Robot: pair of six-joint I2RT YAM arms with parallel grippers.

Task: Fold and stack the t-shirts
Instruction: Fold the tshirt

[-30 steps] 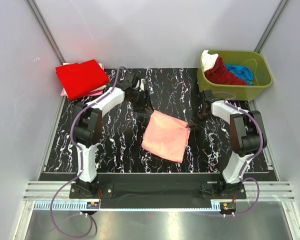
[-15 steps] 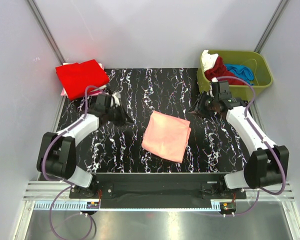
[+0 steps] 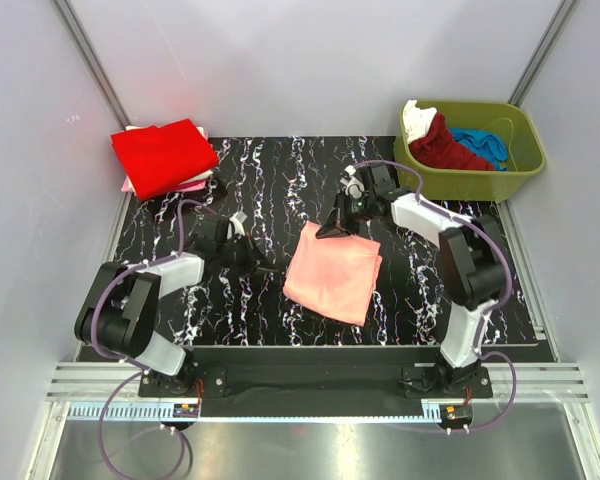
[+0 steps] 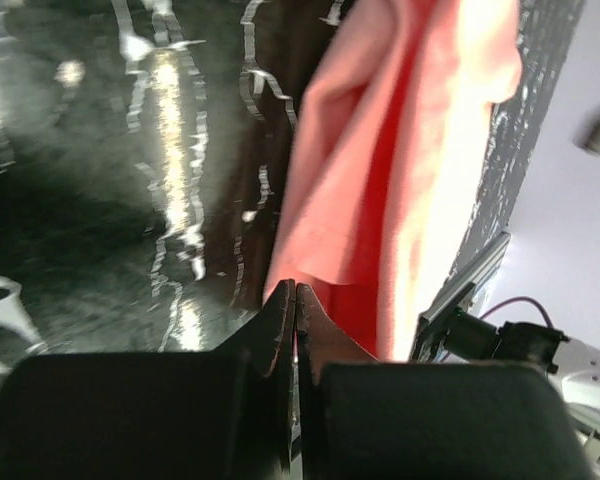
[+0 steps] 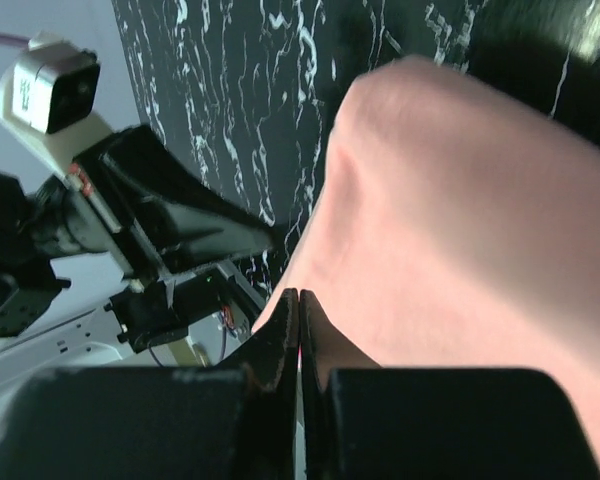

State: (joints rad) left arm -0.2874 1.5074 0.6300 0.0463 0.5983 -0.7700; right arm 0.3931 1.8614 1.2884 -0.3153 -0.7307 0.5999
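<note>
Starting at the left gripper (image 4: 295,300), its two fingers are clenched flat against each other with nothing pinched between them. The tips sit low over the black marbled table (image 3: 400,290), near the left edge of the salmon-pink t-shirt (image 3: 332,272) but apart from it. The right gripper (image 5: 298,310) is likewise clamped on nothing and hangs at the shirt's far corner; whether it touches the cloth cannot be told. The salmon-pink t-shirt lies mid-table as a neat, slightly skewed rectangle with layered edges, so its folding looks finished and only the carry to the pile seems left. At the far left corner the stack holds a bright red t-shirt (image 3: 163,155) on top of a pale pink one (image 3: 193,184). In the olive-green tub (image 3: 480,183) at the far right, a dark red shirt (image 3: 445,148), a blue one (image 3: 480,145) and a white one (image 3: 416,118) lie crumpled and unfolded. By that count, the task is roughly at its halfway mark.
</note>
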